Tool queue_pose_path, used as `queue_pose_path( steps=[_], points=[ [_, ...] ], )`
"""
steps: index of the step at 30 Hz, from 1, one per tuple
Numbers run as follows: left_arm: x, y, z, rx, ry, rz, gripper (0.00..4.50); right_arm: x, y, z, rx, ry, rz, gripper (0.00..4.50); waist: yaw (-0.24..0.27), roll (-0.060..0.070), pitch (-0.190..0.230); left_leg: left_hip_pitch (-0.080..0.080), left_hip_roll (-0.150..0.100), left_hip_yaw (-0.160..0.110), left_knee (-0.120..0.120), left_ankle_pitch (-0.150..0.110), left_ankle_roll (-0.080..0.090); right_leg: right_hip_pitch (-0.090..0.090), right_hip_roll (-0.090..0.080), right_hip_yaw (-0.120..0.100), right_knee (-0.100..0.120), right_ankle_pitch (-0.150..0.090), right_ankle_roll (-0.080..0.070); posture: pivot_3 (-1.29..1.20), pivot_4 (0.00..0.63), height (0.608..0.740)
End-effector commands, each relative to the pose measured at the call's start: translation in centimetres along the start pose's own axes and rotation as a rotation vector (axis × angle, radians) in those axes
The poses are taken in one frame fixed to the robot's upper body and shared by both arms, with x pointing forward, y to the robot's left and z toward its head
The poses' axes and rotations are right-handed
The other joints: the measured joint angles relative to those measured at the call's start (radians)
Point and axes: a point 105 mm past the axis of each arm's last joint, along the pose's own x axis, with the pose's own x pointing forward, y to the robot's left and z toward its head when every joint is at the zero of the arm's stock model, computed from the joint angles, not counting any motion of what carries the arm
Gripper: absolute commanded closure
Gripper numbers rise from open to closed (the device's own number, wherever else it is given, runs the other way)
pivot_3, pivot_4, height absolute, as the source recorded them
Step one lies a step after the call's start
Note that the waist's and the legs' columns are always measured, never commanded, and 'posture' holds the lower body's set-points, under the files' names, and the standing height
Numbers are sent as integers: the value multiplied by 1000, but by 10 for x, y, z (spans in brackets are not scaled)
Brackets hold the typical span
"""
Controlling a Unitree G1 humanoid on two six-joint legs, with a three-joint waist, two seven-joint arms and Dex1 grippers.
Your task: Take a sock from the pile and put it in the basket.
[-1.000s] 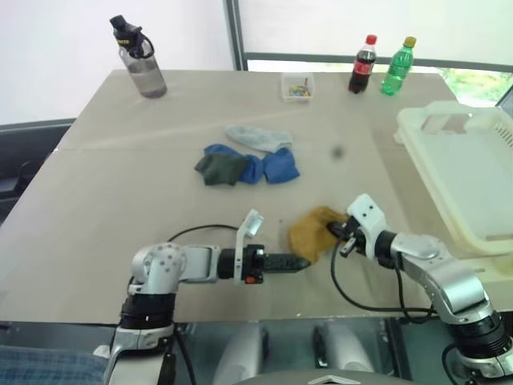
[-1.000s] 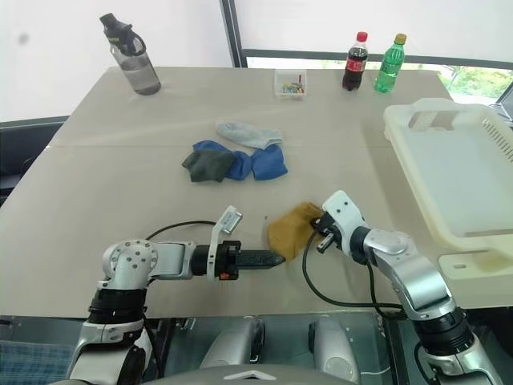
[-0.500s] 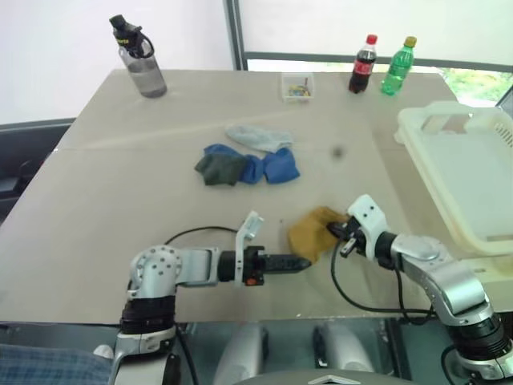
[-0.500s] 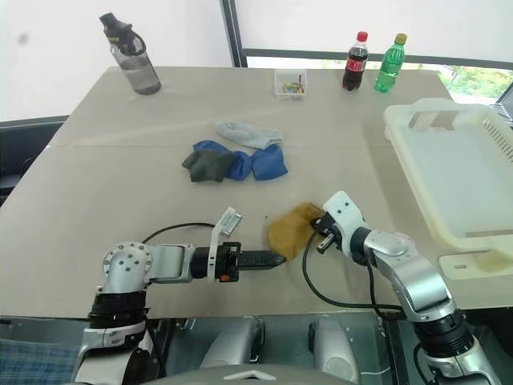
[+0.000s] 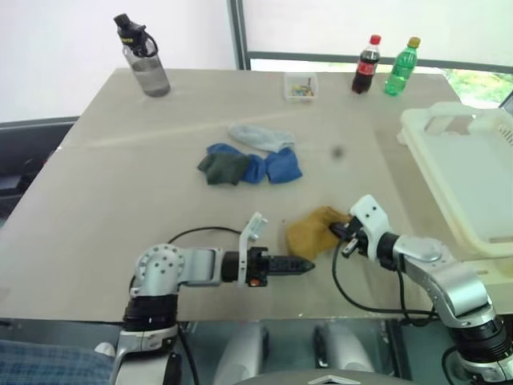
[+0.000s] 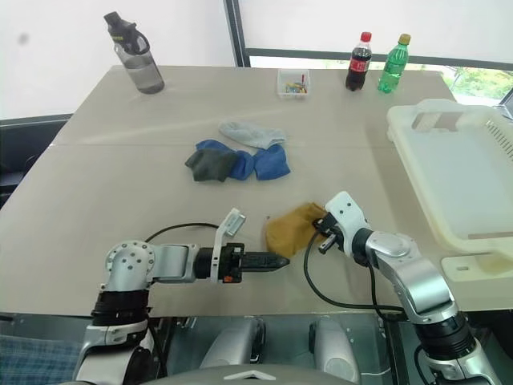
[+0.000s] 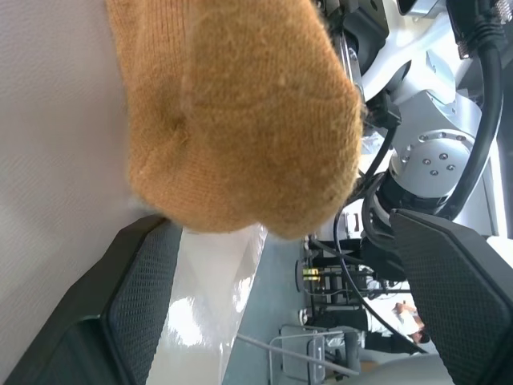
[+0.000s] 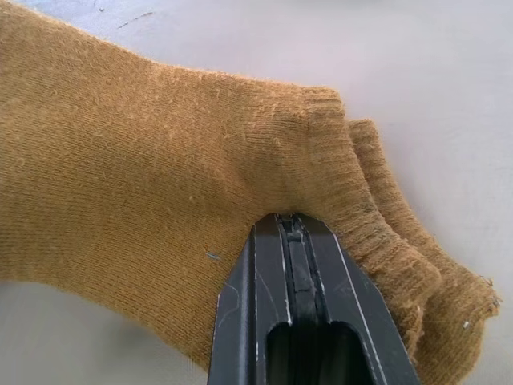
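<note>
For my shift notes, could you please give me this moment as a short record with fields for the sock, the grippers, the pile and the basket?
held sock: mustard sock, lying on the table apart from the pile
right gripper: shut on the sock's cuff
left gripper: open, pointing at the sock's other end
pile: blue, dark and pale grey socks, mid-table
basket: cream, at the table's right edge, no sock seen in it
far edge: grey bottle, small clear box, two soda bottles
</note>
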Motion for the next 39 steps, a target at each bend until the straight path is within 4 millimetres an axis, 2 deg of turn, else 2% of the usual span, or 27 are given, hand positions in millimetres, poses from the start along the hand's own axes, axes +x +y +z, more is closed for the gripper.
queue_pose_path(
  steps=[1, 6, 9, 15, 19, 29, 39],
  points=[
    [-6, 24, 24, 6, -132, 156, 113, 2, 3, -18, 37, 72, 15, 4500, 2, 0, 0, 0, 0, 0, 0, 0, 0, 0, 0, 0, 0, 0, 0, 0, 150, 740],
    [-10, 20, 39, 56, -206, 151, 113, 2, 4, -18, 37, 71, 17, 4500, -1, 0, 0, 0, 0, -1, 1, 0, 0, 0, 1, -1, 0, 0, 0, 0, 150, 740],
    [-8, 13, 37, 72, -208, 107, 113, 3, 4, -18, 37, 71, 19, 4500, -3, 0, 0, -1, 0, -1, 0, 0, 0, 0, 1, 0, 0, 0, 0, 0, 150, 740],
    [-12, -18, 38, 122, -246, -65, 113, 3, 4, -18, 37, 72, 18, 4500, -4, -1, 2, -2, 1, -1, 0, 0, 0, -1, 1, -1, 0, 0, 0, 0, 150, 740],
    [-17, -27, 34, 135, -248, -124, 113, 3, 3, -18, 38, 73, 19, 4500, -6, -1, 2, -10, 0, -1, 2, 1, 1, -8, 2, -1, 0, 5, 0, 0, 150, 740],
    [-23, -41, 34, 177, -291, -212, 113, 5, 4, -18, 38, 75, 28, 4500, -5, -1, 2, -11, 0, -1, 2, 1, 1, -8, 5, -1, 0, 4, -2, 0, 150, 740],
    [-1, -42, 38, 217, -280, -262, 113, 7, 5, -18, 37, 75, 32, 4500, -5, -1, 2, -11, 1, 0, 3, 1, 1, -8, 5, 0, 0, 3, -4, 0, 150, 740]
  ],
)
